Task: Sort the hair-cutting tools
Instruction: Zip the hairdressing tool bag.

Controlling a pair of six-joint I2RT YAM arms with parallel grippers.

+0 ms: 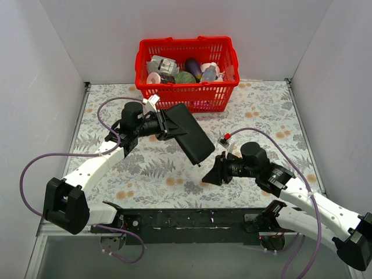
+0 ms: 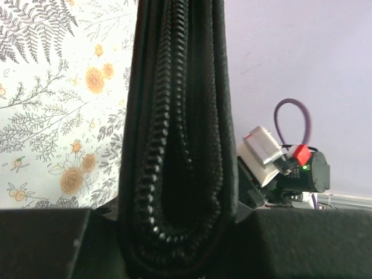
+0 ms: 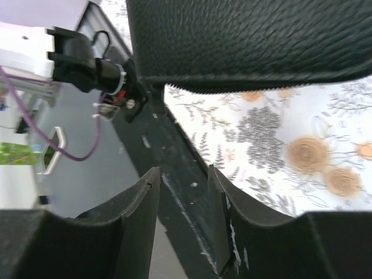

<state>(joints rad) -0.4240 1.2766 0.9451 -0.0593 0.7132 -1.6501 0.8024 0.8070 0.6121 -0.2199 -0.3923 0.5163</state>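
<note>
My left gripper (image 1: pixel 164 125) is clamped on the upper edge of the black case (image 1: pixel 192 136) and holds it folded and tilted above the table (image 1: pixel 261 116). My right gripper (image 3: pixel 183 180) hangs just below the case's lower corner, jaws apart and empty. Scissors and comb are nowhere in view — inside the case, I'd guess. So this looks like the opening step — next I need a firm pinch on that lower edge, without tugging the case loose.
</note>
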